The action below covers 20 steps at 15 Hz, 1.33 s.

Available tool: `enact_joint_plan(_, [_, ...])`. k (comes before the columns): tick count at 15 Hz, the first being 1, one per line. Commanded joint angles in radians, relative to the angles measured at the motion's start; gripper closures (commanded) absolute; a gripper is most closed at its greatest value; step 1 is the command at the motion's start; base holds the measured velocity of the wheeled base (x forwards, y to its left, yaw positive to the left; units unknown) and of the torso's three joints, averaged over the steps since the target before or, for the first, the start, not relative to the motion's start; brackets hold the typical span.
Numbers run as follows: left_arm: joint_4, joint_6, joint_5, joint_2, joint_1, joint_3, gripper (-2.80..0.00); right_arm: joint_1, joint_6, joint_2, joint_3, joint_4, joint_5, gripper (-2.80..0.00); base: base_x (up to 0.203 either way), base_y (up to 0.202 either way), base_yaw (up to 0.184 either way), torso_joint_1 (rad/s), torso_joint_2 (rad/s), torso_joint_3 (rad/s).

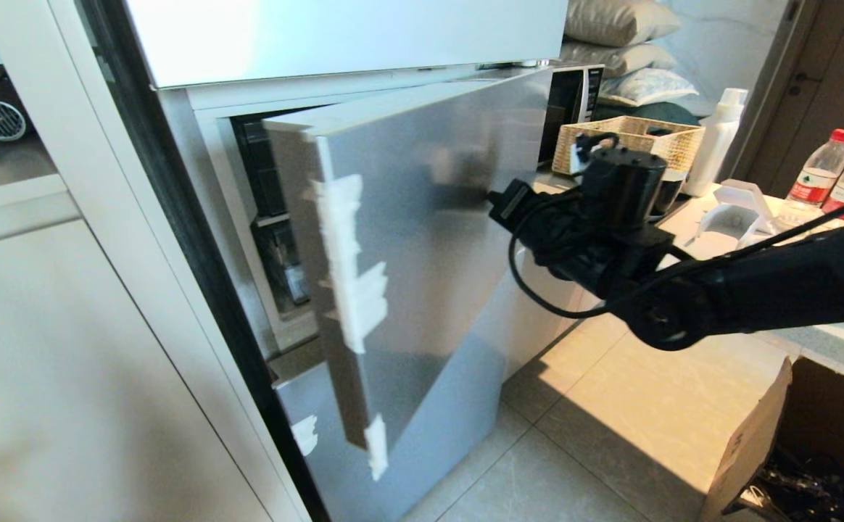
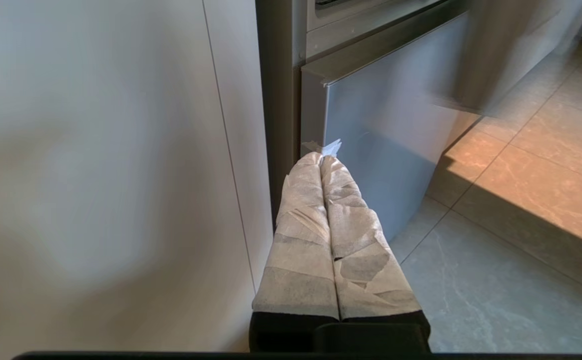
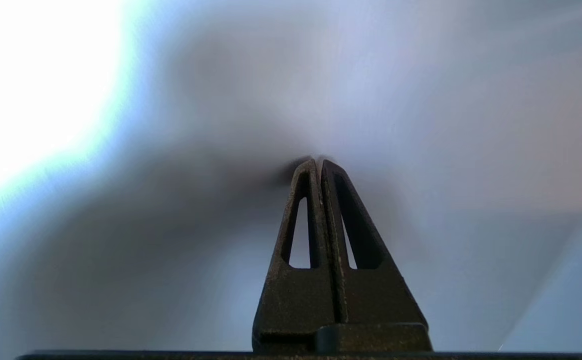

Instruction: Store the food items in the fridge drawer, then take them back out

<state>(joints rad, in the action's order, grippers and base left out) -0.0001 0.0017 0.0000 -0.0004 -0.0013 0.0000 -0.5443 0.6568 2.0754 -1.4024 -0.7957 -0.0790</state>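
1. Fingers [image 3: 316, 210] of the right gripper [image 3: 319, 161] were clenched flat together, nothing between them, tips right up against the glossy pale-blue fridge door [image 1: 429, 239], which filled the whole right wrist view.
2. Over in the head view, the right arm [image 1: 755, 290] reached in from the right edge toward the middle of the frame, its black wrist close to the door's outer face; the fingertips themselves were visible there against the door.
3. That door stood partly swung out at centre frame, with white tape patches [image 1: 349, 261] down its near edge and a dark gap of shelving [image 1: 277, 239] showing behind it at centre left.
4. Left gripper [image 2: 321, 159] sat low by the lower fridge panel [image 2: 386, 140], its tape-wrapped fingers [image 2: 301, 240] also pressed shut and empty, pointing at the panel's near corner.
5. Neither the fridge drawer nor the food item was visible in any view.
6. Upper right of the head view: a wicker basket [image 1: 647, 138], a white bottle [image 1: 716, 138] and two red-capped water bottles [image 1: 839, 174] on the counter, with a microwave [image 1: 574, 101] behind.
7. Lower right, a cardboard box [image 1: 755, 435] stood on the tiled floor [image 1: 610, 406].
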Motion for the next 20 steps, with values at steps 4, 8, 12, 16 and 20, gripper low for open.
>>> enact_joint_plan(4, [0.000, 0.000, 0.000, 0.000, 0.000, 0.000, 0.00, -0.048, -0.003, 0.217, -0.166, -0.031, 0.016, 0.00, 0.000, 0.000, 0.000, 0.000, 0.00, 0.000])
enact_joint_plan(8, [0.000, 0.000, 0.000, 0.000, 0.001, 0.000, 0.00, -0.048, -0.029, -0.082, 0.187, -0.110, 0.015, 0.00, 0.000, 0.000, 0.000, 0.000, 0.00, 0.000])
enact_joint_plan(12, [0.000, 0.000, 0.000, 0.000, 0.000, 0.000, 0.00, -0.037, -0.241, -0.495, 0.678, -0.136, -0.039, 0.00, 0.000, 0.000, 0.000, 0.000, 0.00, 0.000])
enact_joint_plan(16, [0.000, 0.000, 0.000, 0.000, 0.000, 0.000, 0.00, 0.138, -0.440, -0.952, 1.000, 0.023, -0.059, 0.00, 0.000, 0.000, 0.000, 0.000, 0.00, 0.000])
enact_joint_plan(20, [-0.001, 0.000, 0.000, 0.000, 0.000, 0.000, 0.00, 0.336, -0.560, -1.413, 1.178, 0.319, 0.030, 0.00, 0.000, 0.000, 0.000, 0.000, 0.00, 0.000])
